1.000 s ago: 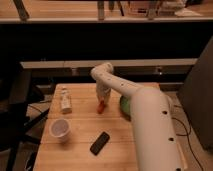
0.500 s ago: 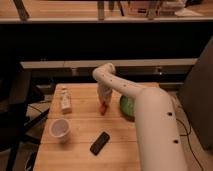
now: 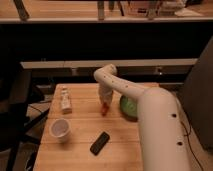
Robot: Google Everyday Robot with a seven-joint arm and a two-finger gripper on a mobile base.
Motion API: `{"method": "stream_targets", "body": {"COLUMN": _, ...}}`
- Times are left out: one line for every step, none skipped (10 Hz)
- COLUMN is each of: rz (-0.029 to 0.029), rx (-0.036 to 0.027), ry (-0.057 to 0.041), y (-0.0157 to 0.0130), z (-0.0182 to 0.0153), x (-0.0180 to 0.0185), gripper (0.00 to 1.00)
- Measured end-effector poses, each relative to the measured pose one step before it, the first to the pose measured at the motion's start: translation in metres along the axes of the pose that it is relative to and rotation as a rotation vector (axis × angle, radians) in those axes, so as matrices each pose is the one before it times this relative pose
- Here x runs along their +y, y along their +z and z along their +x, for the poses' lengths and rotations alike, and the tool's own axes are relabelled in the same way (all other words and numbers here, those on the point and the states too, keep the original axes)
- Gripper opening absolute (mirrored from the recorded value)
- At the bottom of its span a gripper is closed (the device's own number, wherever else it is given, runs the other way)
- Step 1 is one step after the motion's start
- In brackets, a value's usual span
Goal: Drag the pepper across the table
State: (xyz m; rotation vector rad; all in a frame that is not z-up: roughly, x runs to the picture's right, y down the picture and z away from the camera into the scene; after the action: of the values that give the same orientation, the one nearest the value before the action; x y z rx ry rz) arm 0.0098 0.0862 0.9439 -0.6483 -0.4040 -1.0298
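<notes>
1. Left of centre on the table [image 3: 80,152]: a small pale bottle [image 3: 65,101] stands near the table's far left edge, and a white cup [image 3: 60,129] sits below it, toward the lower left of the frame. Neither is part of the task.

2. Lower centre: a black slab [image 3: 100,143] lies flat and skewed, well apart from the pepper.

3. Centre: the pepper [image 3: 104,109] shows as a small red-orange spot on the wood, right under the gripper [image 3: 105,102], which points down at it from the arm's bent wrist. The gripper is shut, but we cannot tell whether it has hold of the pepper; the two look touching or nearly so.

4. Right of centre: a green bowl [image 3: 129,106] sits just beside the pepper, partly hidden by the white arm.

5. Our judgement: the step in hand is contact or the start of the drag. The next move calls for steady downward pressure and a sideways pull to the right, toward the bowl.

6. Against the earlier frames, the gripper and pepper sit slightly lower and further right in the frame, nearer the bowl; bottle, cup and slab are unmoved.
</notes>
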Motion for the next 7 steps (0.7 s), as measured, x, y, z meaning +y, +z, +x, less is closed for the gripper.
{"method": "stream_targets", "body": {"rz": 0.00052, "rx": 0.0011, "ry": -0.00148, "y": 0.00024, "z": -0.00017, "x": 0.00143, "gripper": 0.0}}
{"method": "stream_targets", "body": {"rz": 0.00045, "rx": 0.00022, "ry": 0.00062, "y": -0.00006, "z": 0.00005, "x": 0.00139, "gripper": 0.0}}
{"method": "stream_targets", "body": {"rz": 0.00249, "rx": -0.00119, "ry": 0.00342, "y": -0.00003, "z": 0.0, "x": 0.00175, "gripper": 0.0}}
{"method": "stream_targets", "body": {"rz": 0.00103, "rx": 0.00016, "ry": 0.00226, "y": 0.00004, "z": -0.00005, "x": 0.00245, "gripper": 0.0}}
{"method": "stream_targets", "body": {"rz": 0.00029, "rx": 0.00038, "ry": -0.00016, "y": 0.0, "z": -0.0002, "x": 0.00221, "gripper": 0.0}}
{"method": "stream_targets", "body": {"rz": 0.00027, "rx": 0.00029, "ry": 0.00032, "y": -0.00019, "z": 0.00002, "x": 0.00196, "gripper": 0.0}}
{"method": "stream_targets", "body": {"rz": 0.0014, "rx": -0.00013, "ry": -0.0013, "y": 0.00015, "z": 0.00013, "x": 0.00104, "gripper": 0.0}}
